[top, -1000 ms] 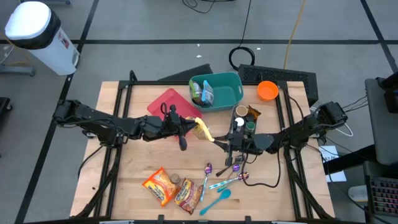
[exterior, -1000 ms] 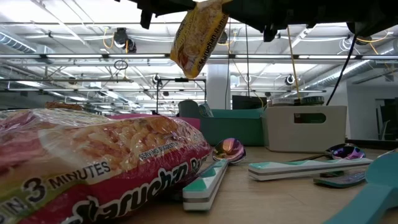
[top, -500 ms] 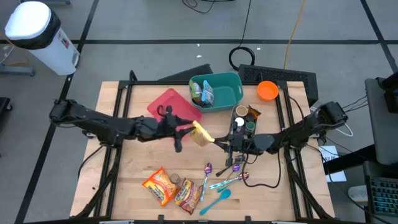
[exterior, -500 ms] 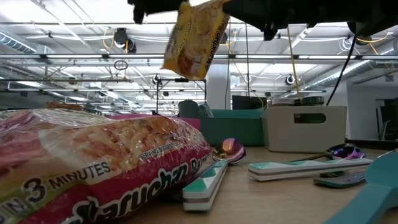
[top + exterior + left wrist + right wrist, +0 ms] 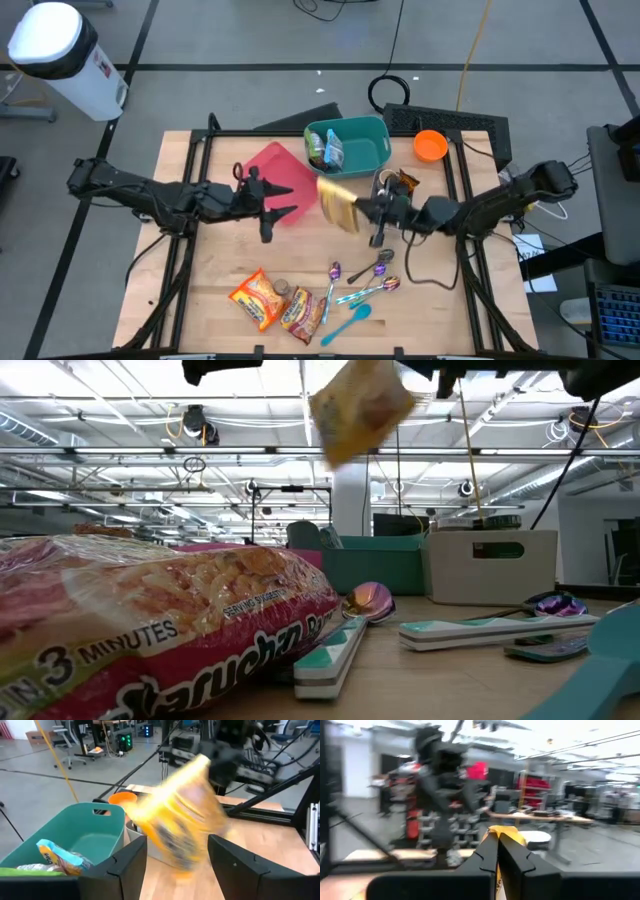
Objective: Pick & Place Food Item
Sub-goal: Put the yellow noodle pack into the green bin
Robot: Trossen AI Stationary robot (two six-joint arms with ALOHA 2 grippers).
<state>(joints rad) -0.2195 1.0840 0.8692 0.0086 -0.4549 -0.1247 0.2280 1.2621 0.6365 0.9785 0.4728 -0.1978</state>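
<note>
Yellow packet (image 5: 338, 203) is off the tabletop (image 5: 210, 290), hanging mid-air near the middle, just in front of the teal bin (image 5: 347, 146). Right hand (image 5: 372, 208) has it pinched by one edge, fingers pressed together on it; the packet is tilted and blurred in the low view (image 5: 360, 405) and the left wrist view (image 5: 182, 822).

Left hand (image 5: 283, 199) sits apart from the packet, toward the left edge, over the near corner of the red board (image 5: 272, 172). Its fingers are spread, nothing between them; the left wrist view shows both fingers (image 5: 125, 865) wide with the packet beyond them, not touching.

Teal bin at the far edge, middle, already holds other packets (image 5: 325, 150). Just right of it is a small white box (image 5: 392, 185) with jars inside; an orange bowl (image 5: 430, 146) sits near the far right corner.

Near edge, middle: two ramen packs (image 5: 275, 302) lying side by side, with a jar lid between them. Right of them is a scatter of spoons (image 5: 365, 285), some teal-handled, and a teal spatula.
</note>
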